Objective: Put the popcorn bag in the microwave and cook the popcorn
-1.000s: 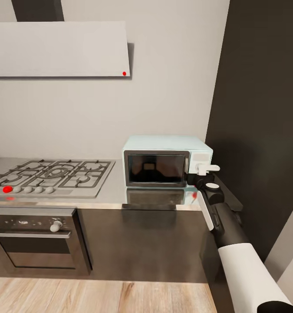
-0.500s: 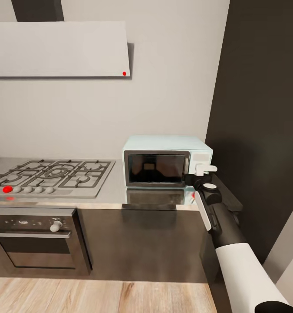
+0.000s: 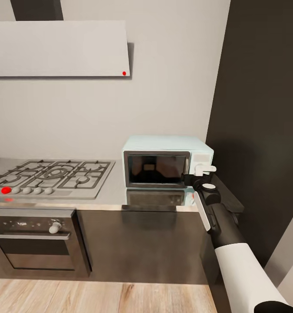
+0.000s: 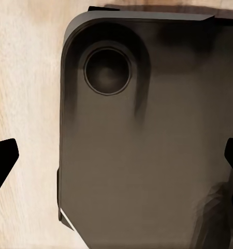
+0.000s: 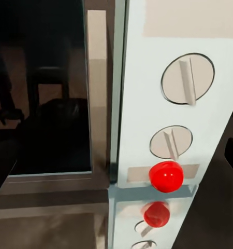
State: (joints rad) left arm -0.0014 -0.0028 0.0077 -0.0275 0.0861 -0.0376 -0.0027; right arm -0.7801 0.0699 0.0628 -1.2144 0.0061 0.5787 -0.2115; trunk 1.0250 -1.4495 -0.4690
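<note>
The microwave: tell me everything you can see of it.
The microwave is a small, boxy, pale blue-white unit standing upright on the glossy grey countertop, right of the gas hob and beside a dark wall panel. Its dark glass door in a dark grey-brown frame looks shut. The side panel carries two round knobs above a red button. The right gripper sits at that panel; whether it touches is unclear.
</note>
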